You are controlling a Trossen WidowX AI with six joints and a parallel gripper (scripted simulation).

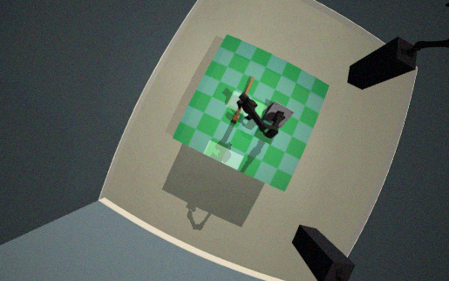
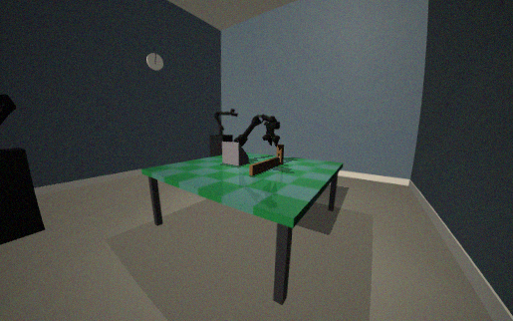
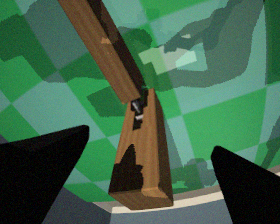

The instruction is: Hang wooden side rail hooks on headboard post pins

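The wooden side rail (image 1: 250,83) (image 2: 265,165) (image 3: 98,55) lies low along the table, with its near end against the headboard post. The upright wooden post (image 1: 235,118) (image 2: 282,155) (image 3: 151,162) has a dark slot in its face. In the wrist view dark and bright metal (image 3: 136,105) shows between the rail's end and the slot; I cannot tell whether both hooks sit on the pins. My gripper (image 2: 273,143) (image 3: 153,143) is open and empty, above the rail and post, with the post showing between the fingertips in the wrist view.
A grey block (image 1: 288,113) (image 2: 231,153) stands on the green checkered table (image 1: 275,174) (image 2: 210,186) beside my arm's base. Dark pedestals (image 1: 377,65) (image 2: 6,194) stand off the table, each with another arm. Shadows of the arm and bright light patches fall across the table.
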